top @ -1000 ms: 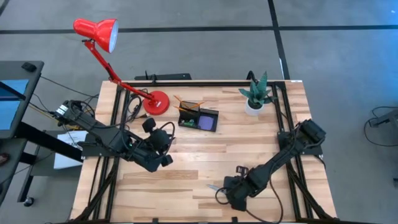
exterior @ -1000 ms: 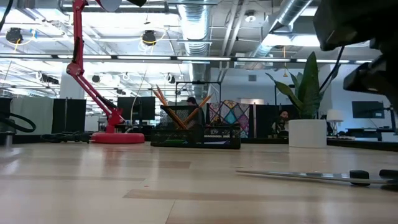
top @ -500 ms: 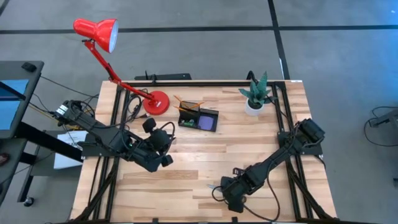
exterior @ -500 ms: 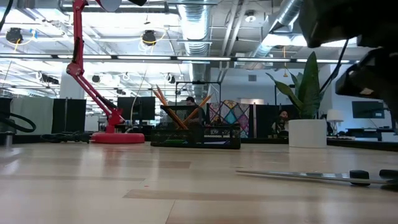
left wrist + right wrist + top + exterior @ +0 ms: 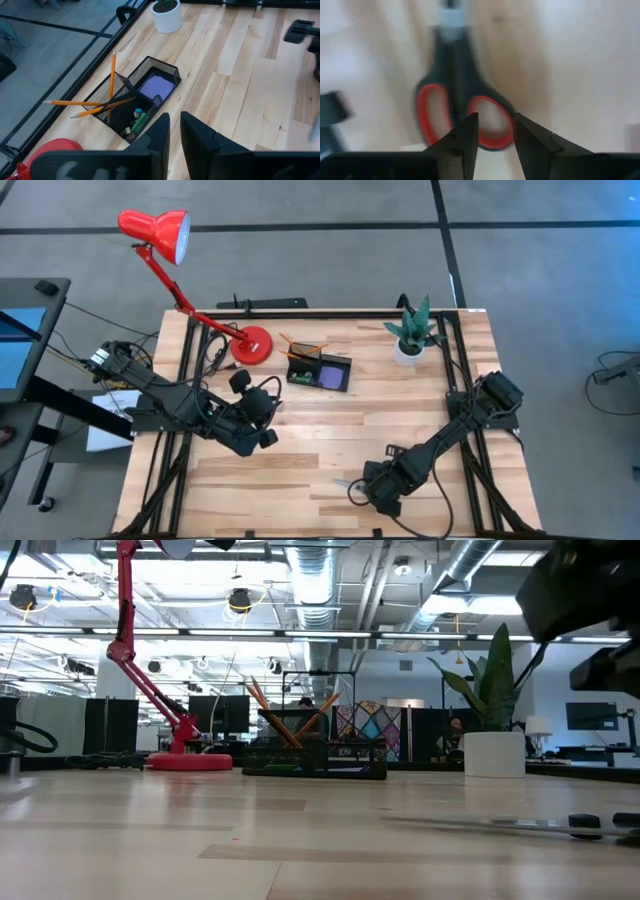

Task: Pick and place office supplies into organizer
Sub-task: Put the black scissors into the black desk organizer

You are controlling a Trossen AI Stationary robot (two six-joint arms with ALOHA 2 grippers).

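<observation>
Red-and-black-handled scissors (image 5: 455, 100) lie flat on the table near its front edge (image 5: 500, 824), their blade tip showing in the high view (image 5: 341, 479). My right gripper (image 5: 495, 134) hangs above their handles, pointing down, open, fingers apart over one handle loop (image 5: 487, 117); I see no contact. The black mesh organizer (image 5: 320, 370) stands at the far middle, holding orange pencils (image 5: 112, 85), a purple notepad (image 5: 156, 87) and a green eraser (image 5: 140, 120). My left gripper (image 5: 175, 130) waits shut and empty at the table's left (image 5: 262, 435).
A red desk lamp stands with its round base (image 5: 252, 343) just left of the organizer. A potted plant (image 5: 412, 335) sits at the far right. Bare wood lies between the scissors and the organizer.
My right gripper has swayed a little toward the table's left edge and back toward the right while tipping slightly, staying above the scissors' handles. The scissors stay flat on the table.
</observation>
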